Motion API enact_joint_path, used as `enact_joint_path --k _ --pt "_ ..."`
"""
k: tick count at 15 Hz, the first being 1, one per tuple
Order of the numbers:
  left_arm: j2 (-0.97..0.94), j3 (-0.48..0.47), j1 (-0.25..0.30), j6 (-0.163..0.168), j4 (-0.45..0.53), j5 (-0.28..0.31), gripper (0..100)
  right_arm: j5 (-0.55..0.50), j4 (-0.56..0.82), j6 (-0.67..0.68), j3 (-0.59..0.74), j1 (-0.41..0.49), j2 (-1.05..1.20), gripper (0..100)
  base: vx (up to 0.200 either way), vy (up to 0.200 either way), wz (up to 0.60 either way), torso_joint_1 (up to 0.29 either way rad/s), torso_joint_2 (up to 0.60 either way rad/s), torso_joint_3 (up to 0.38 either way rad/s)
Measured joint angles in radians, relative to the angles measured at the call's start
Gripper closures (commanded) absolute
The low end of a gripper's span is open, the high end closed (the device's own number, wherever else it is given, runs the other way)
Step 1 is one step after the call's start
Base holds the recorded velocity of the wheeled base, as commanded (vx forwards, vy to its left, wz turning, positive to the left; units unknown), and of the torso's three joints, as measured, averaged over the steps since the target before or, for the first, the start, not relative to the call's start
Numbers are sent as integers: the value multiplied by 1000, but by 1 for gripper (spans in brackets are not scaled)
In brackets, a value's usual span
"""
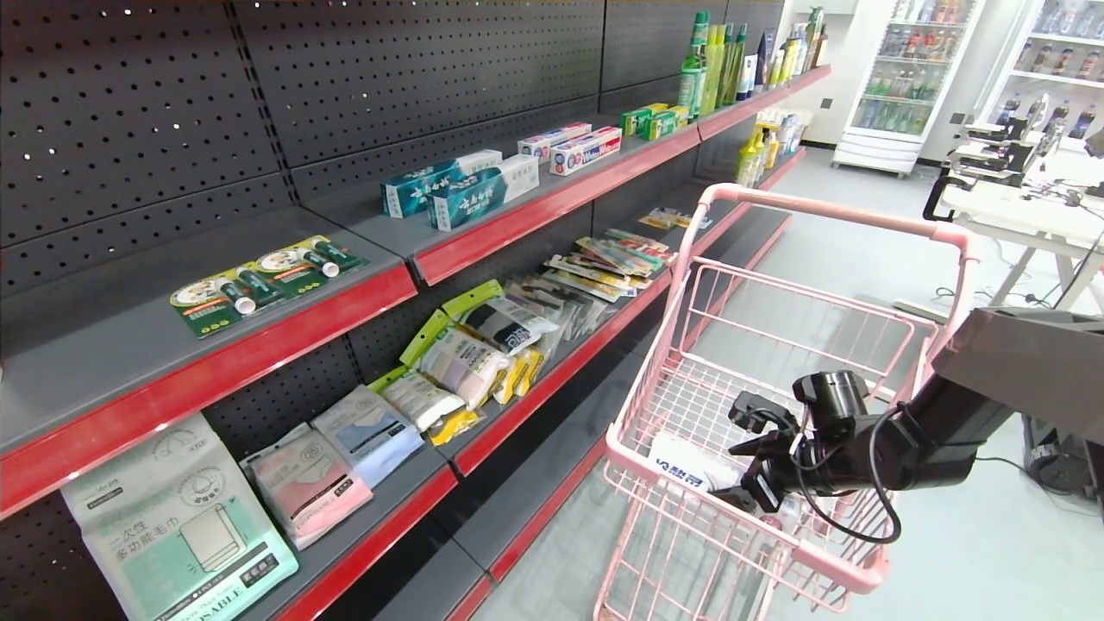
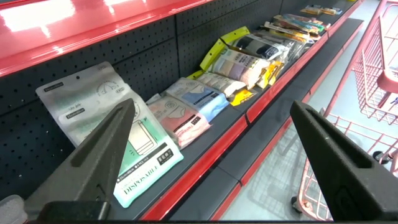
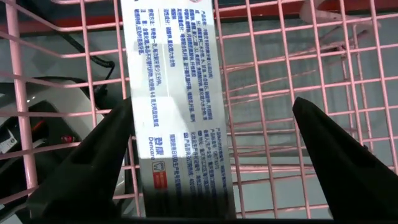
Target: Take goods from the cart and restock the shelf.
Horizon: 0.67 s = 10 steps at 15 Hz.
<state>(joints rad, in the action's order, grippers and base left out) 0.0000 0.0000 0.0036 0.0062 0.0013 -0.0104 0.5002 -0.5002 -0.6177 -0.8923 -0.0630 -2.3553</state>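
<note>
Right gripper (image 1: pixel 743 470) is hanging inside the pink cart (image 1: pixel 830 211), low over the wire floor, with its fingers standing wide apart and holding nothing. The white carton (image 1: pixel 690 466), the item to be restocked, is lying flat on that floor beneath the fingers. In the right wrist view the white carton (image 3: pixel 174 93) is sitting off-centre in the gap of the right gripper (image 3: pixel 211 102), with one long edge under one finger and open mesh showing on the other side.

Left gripper (image 2: pixel 211 106) is hanging beside the lower shelf (image 2: pixel 273 99), also spread wide and empty, and is facing the flat towel packs (image 2: pixel 109 134) there.

Farther along, the upper shelf (image 1: pixel 535 207) is carrying toothpaste boxes (image 1: pixel 457 185) laid in a row, with bare board beside them.

Risks, as judged:
- A straight descent is likely to land one finger on top of the carton instead of beside it, denting it or pushing it aside.
- Fingertips are working close to the mesh and could catch in a wire.
- The carton is long; a grip near one end could let it droop or twist.
- Any push against the basket could roll the cart.
</note>
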Motion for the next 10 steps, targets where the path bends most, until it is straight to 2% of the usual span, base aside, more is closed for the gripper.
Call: enact_joint_path --k 3,4,10 --pt "0 0 0 0 0 0 0 -11 -1 -1 6 -5 -5 0 0 0 0 0 0 0" --pt "0 0 0 0 0 0 0 -11 -1 -1 7 -6 -6 100 0 0 0 0 0 0" --pt "0 0 1 0 0 0 0 -26 -8 -13 10 -4 -10 100 0 0 0 0 0 0"
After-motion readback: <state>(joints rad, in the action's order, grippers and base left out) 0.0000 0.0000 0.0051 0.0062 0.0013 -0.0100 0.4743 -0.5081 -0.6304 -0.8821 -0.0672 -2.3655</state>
